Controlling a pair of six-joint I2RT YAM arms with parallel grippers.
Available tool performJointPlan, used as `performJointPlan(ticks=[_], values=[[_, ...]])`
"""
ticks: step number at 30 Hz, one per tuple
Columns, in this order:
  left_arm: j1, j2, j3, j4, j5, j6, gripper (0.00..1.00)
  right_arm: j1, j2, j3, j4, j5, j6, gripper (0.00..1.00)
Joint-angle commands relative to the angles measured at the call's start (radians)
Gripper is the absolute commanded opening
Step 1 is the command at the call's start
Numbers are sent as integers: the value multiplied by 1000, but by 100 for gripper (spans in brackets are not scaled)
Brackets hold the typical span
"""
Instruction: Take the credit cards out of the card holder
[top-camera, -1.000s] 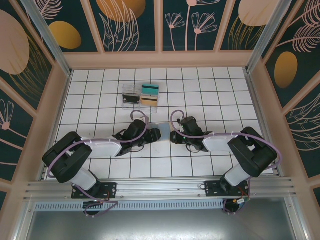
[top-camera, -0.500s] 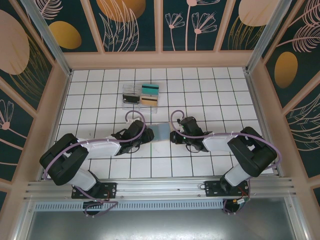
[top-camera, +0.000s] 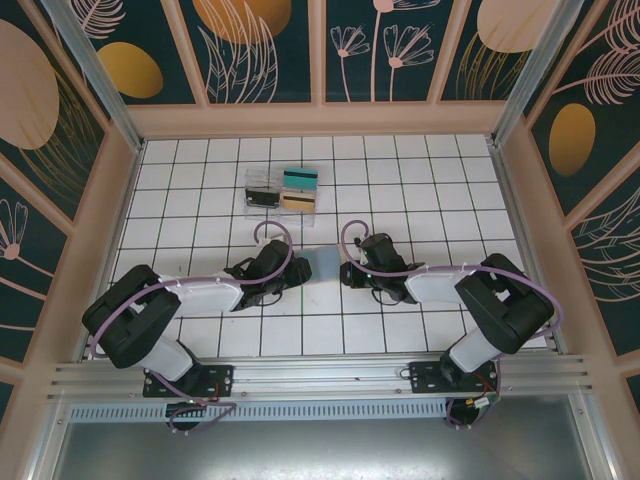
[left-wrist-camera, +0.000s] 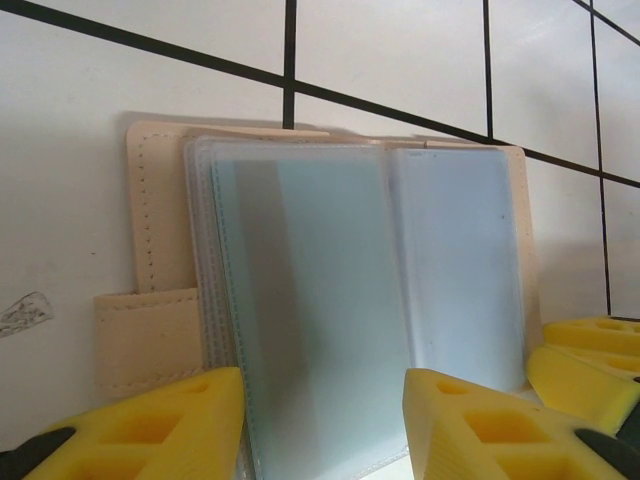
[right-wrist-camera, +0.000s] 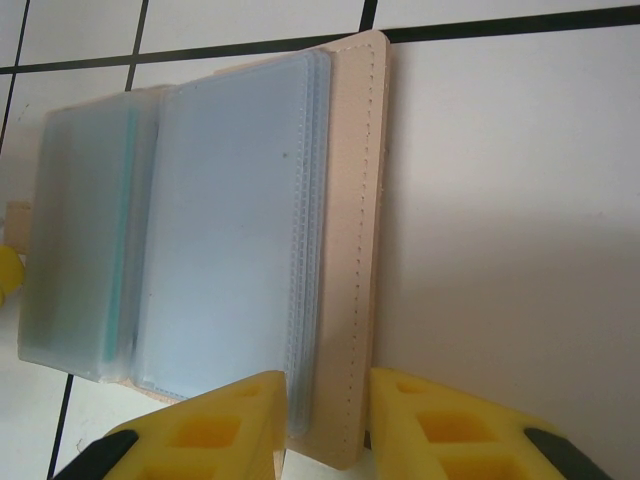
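Top external view: two arms reach to the middle of the white tiled surface. Their tools sit close together there.
Tray: a clear tray sits on the far side, well apart from the tools. It has a teal card, a black card and a tan-gold card in it.
Card holder: the card holder lies open and flat on the surface between the two tools. Its grey-blue pockets face up, and a tan rim runs round them.
Left tool: the left tool has its yellow fingers apart. The near edge of the pockets lies between them. I see no pinch.
Right tool: the right tool looks clamped on one tan cover edge and on the pocket pages beside it.
Inside: a thin teal line shows through one pocket in the right wrist view. It may be a card, but I cannot tell.
What could go wrong: the pockets are thin and slippery, so I think the left tool could grab many pages at once. It could also crumple them and miss a card.
Also: the right tool holds only an edge, so a hard pull could make the holder slide or lift.
Also: the tools are very near each other, so they could bump.
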Motion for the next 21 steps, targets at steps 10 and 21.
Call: performJointPlan(ticks=[10, 21], values=[[-5, 40, -5, 81, 68, 13, 47, 16, 25, 10, 13, -31, 12, 29], [-5, -4, -10, 156, 122, 37, 56, 17, 30, 11, 14, -31, 14, 29]])
